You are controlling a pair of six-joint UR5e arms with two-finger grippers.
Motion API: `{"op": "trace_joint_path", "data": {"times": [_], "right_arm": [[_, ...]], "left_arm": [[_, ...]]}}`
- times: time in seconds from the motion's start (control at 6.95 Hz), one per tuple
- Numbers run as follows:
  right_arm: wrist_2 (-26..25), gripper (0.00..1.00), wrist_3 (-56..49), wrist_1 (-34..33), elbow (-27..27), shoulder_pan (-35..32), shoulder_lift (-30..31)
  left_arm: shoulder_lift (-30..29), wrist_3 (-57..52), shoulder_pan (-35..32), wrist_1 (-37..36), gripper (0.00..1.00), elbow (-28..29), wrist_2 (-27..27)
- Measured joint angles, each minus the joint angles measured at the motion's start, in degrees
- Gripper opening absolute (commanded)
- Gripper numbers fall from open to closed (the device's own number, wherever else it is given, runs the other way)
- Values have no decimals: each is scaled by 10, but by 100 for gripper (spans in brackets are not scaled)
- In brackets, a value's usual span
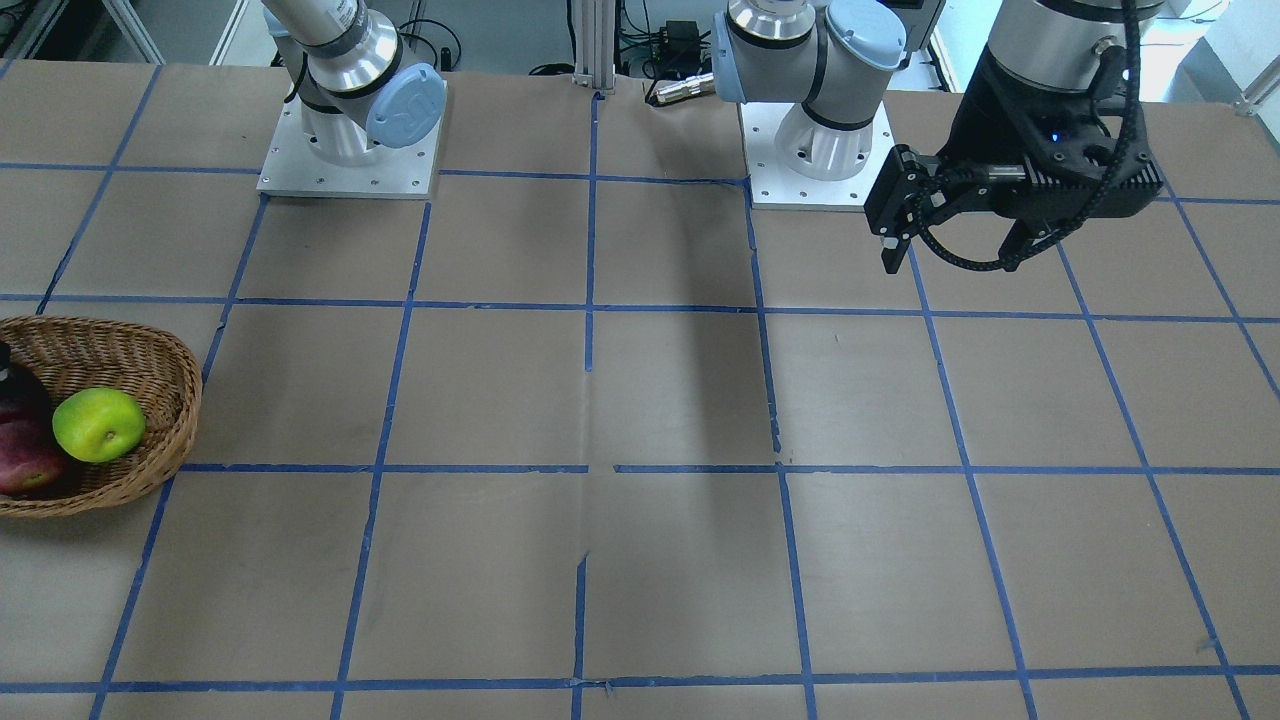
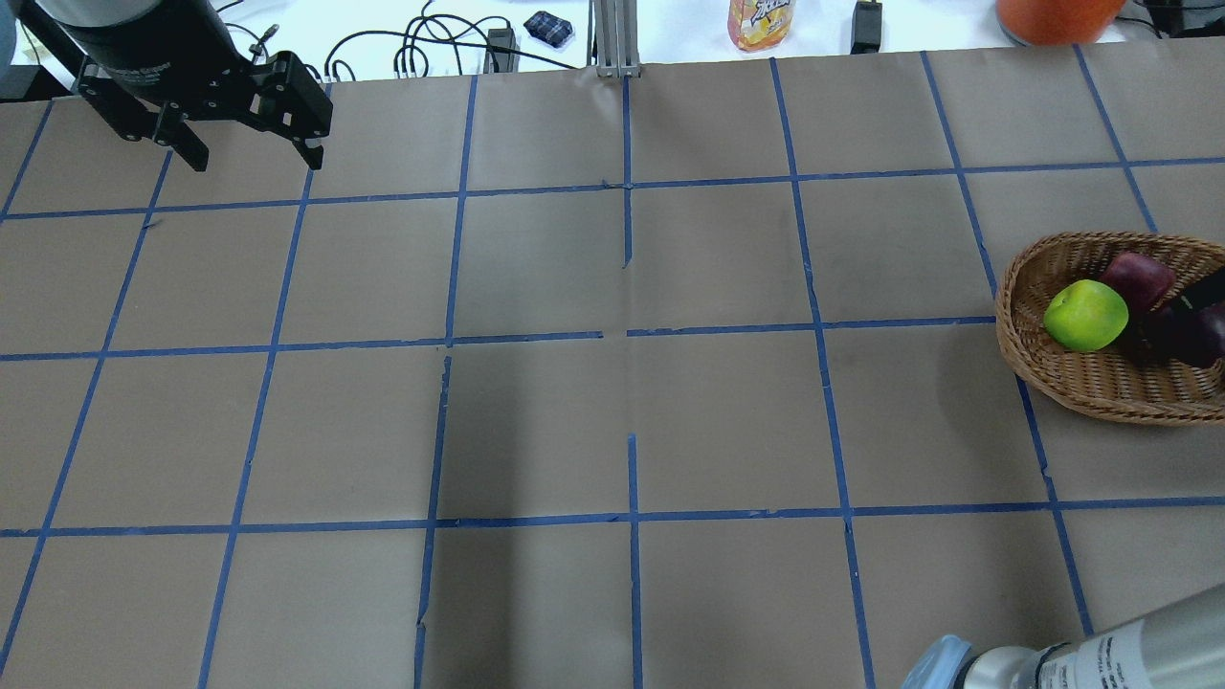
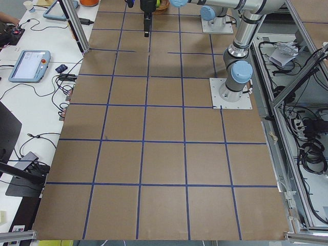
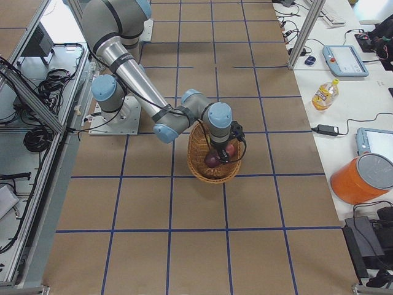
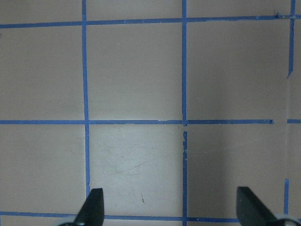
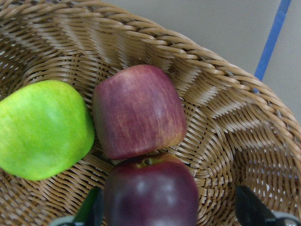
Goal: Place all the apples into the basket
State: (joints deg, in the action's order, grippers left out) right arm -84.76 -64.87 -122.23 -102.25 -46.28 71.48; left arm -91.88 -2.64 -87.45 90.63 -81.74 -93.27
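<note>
The wicker basket (image 2: 1091, 388) stands at the table's right edge and holds all three apples. The lime green apple (image 2: 1086, 315) lies at its left, the red streaked apple (image 2: 1137, 279) behind it, and the dark maroon apple (image 2: 1191, 335) to the right. My right gripper (image 6: 169, 202) is down in the basket (image 6: 225, 117), open, its fingers astride the maroon apple (image 6: 150, 193), with a gap on one side. The red apple (image 6: 138, 110) and green apple (image 6: 42, 129) lie just beyond. My left gripper (image 2: 254, 158) is open and empty, high over the far left corner.
A juice bottle (image 2: 761, 19), an orange bucket (image 2: 1053, 14) and cables lie beyond the table's far edge. The arm bases (image 1: 345, 150) stand at the robot's side. Blue tape lines grid the brown table (image 2: 622, 383).
</note>
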Motion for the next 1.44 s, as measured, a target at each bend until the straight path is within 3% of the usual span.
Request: {"op": "trace_joint_path", "data": {"times": [0.29,0.58,0.86,1.15,1.44], "right_arm": [[-1,100,13,79,8,-9,40],[-4,100,88,175,20,-74,115],[-20,100,267,256,61,-196,164],[-26,100,484,314,124,-324,164],[-28,100,605,338,156,-388,155]], "left_arm": [[0,0,1,0,100,0,0],[0,-1,0,0,100,-1,0],[2,-1,1,0,100,-1,0],[6,-1,-1,3,100,0,-1],[15,-2,-1,7,100,-8,-1]]}}
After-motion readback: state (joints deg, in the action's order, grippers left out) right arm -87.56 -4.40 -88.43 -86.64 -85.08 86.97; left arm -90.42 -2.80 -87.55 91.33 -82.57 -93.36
